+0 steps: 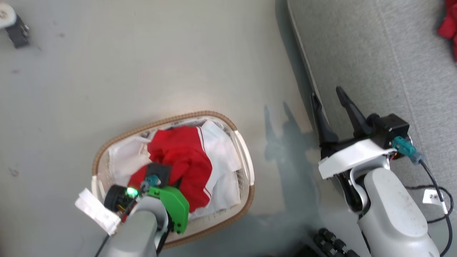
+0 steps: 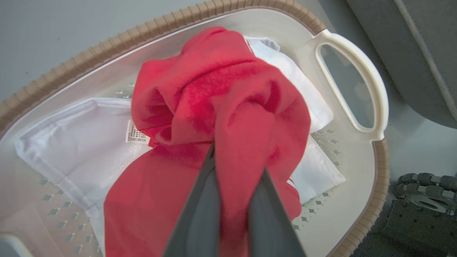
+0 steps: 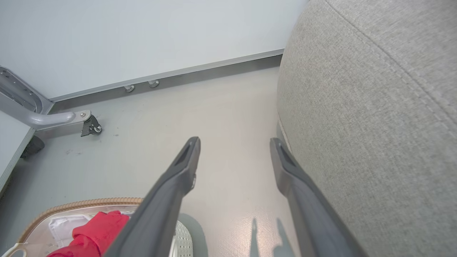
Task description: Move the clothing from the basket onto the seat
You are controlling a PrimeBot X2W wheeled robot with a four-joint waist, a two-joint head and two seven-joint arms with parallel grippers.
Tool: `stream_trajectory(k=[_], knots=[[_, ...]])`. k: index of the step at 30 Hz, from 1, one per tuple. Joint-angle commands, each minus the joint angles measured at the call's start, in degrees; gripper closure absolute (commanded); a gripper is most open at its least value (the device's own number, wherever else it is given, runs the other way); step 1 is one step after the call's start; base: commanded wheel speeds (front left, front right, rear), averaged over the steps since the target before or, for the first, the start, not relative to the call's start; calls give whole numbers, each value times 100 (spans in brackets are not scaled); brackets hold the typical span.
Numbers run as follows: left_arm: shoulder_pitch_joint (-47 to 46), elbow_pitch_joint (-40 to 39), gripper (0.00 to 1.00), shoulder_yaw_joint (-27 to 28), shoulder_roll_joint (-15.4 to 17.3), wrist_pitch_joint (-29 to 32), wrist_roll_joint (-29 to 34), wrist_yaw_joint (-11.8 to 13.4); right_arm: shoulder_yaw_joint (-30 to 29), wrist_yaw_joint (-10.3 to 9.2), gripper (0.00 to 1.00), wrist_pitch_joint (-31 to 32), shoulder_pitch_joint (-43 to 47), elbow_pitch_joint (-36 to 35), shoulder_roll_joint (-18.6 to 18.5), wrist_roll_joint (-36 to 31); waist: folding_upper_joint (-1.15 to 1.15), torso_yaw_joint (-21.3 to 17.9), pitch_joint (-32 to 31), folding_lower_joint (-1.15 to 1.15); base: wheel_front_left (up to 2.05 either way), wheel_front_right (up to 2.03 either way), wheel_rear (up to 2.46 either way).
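The basket (image 1: 178,119) stands on the grey floor (image 1: 142,53) in the lower left of the head view. In it the clothing (image 1: 180,157) lies as a bunched red heap with white stripe trim, on top of the white liner cloth (image 1: 228,153).

The left hand (image 2: 237,160) reaches down into the basket. Its two dark fingers (image 2: 200,214) are drawn narrow, and a fold of the red clothing (image 2: 221,107) is pinched between them. In the left wrist view a small white care label (image 2: 137,135) shows on the garment, and the basket's cream handle (image 2: 375,82) sits to the upper right.

The seat (image 1: 375,53) takes up the upper right of the head view, with a strip of bare floor between it and the basket. A further bit of red cloth (image 1: 448,25) lies on the seat at the frame's right edge.

The right hand (image 1: 326,92) hangs at the seat's near edge, between basket and cushion. Its fingers are spread wide with nothing in them. In the right wrist view the right finger runs just beside the grey upholstery (image 3: 375,107).

A black cable with a paper tag (image 1: 433,196) trails over the seat at the lower right. A dark ribbed part (image 1: 335,244) sits at the bottom edge. A castor on a grey metal leg (image 3: 89,125) stands near the wall.
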Motion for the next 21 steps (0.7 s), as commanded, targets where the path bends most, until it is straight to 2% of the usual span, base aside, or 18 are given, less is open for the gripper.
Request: stream_trajectory(k=[1, 21], knots=[[188, -84, 100, 5, 13, 3, 5, -18, -21, -7, 0, -12, 160, 51, -21, -39, 0, 148, -693, 0, 0, 0, 0], [1566, -1864, 100, 658, 0, 1, 254, -23, -138, -6, 0, -12, 1013, 407, -57, -111, 0, 645, -2390, 0, 0, 0, 0]])
